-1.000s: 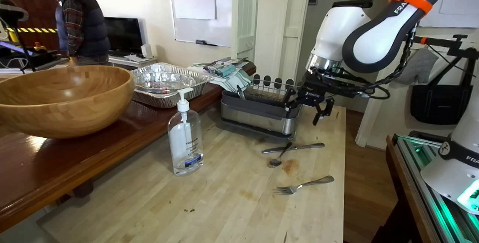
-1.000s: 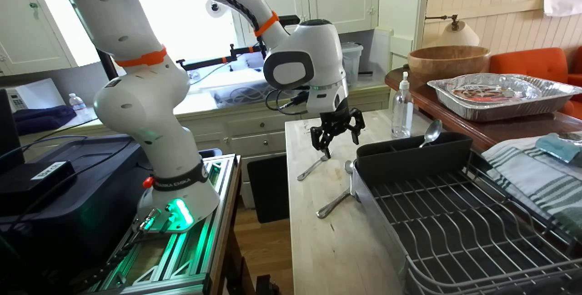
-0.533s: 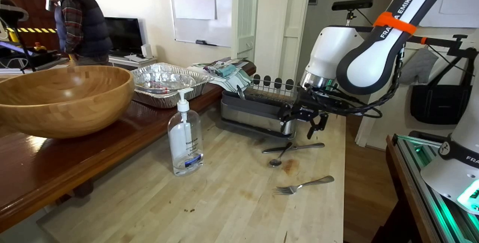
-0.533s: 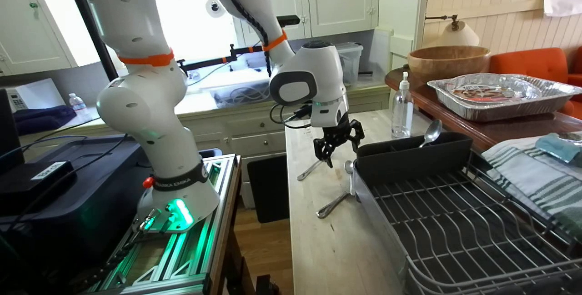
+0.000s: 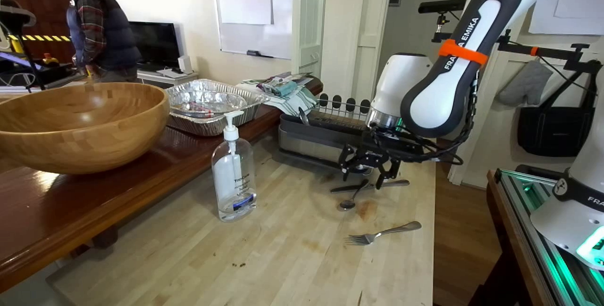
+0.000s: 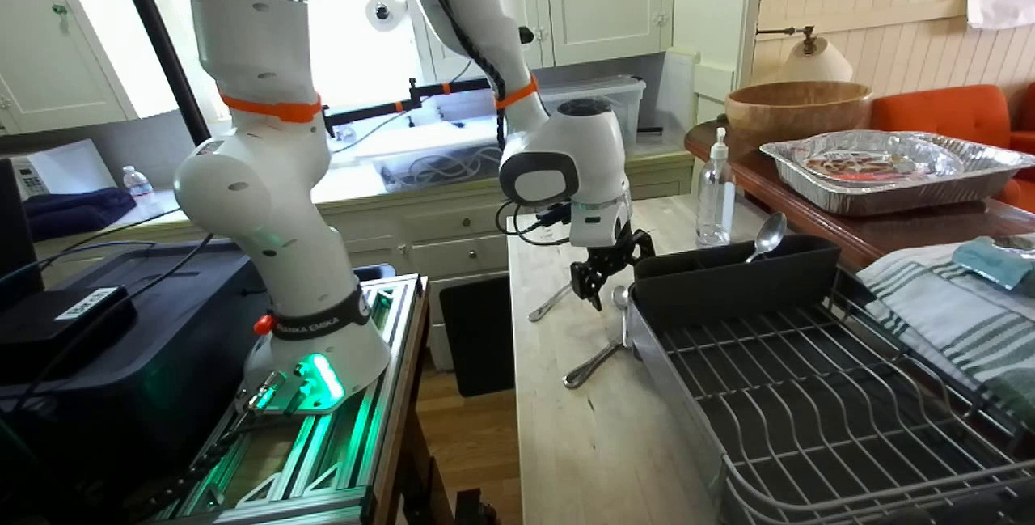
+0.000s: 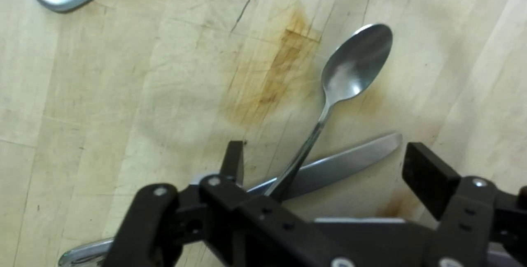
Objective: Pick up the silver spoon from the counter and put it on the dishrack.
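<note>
The silver spoon (image 5: 348, 204) lies on the counter (image 5: 283, 254), its handle crossing over a knife (image 5: 396, 183). In the wrist view the spoon's bowl (image 7: 357, 63) is ahead of the jaws, and its handle runs back between the fingers, its end hidden by the gripper. My gripper (image 5: 361, 181) is open and empty, above the spoon's handle and the knife. It also shows open in the wrist view (image 7: 325, 164). The dishrack (image 6: 671, 395) stands on the counter beside the spoon, with a dark cutlery holder (image 6: 736, 278) holding another spoon (image 6: 768, 235).
A fork (image 5: 365, 239) lies nearer the counter's front. A pump bottle (image 5: 234, 183) stands across the counter. A wooden bowl (image 5: 85, 131) and foil trays (image 5: 207, 127) sit on the reddish-brown table. A striped towel (image 6: 962, 315) lies beside the dishrack.
My gripper has moved down and toward the spoon and the dishrack's side, staying open. The spoon, knife and fork have not moved.
</note>
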Robot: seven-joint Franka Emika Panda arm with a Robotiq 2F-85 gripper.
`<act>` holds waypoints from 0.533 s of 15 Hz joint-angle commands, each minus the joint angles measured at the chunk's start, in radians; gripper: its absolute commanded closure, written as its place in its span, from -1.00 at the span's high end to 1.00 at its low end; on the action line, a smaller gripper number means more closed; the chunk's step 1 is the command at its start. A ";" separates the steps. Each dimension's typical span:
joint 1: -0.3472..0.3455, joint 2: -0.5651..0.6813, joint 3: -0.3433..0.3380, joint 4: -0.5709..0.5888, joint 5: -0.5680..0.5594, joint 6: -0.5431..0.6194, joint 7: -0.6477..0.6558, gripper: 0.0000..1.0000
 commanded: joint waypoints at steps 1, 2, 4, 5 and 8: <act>-0.008 0.087 0.012 0.058 0.067 0.021 -0.064 0.90; -0.009 0.100 0.013 0.067 0.076 0.020 -0.073 0.83; -0.013 0.123 0.017 0.084 0.093 0.019 -0.090 0.83; -0.013 0.134 0.017 0.091 0.098 0.019 -0.095 0.80; -0.009 0.158 0.014 0.107 0.110 0.019 -0.111 0.28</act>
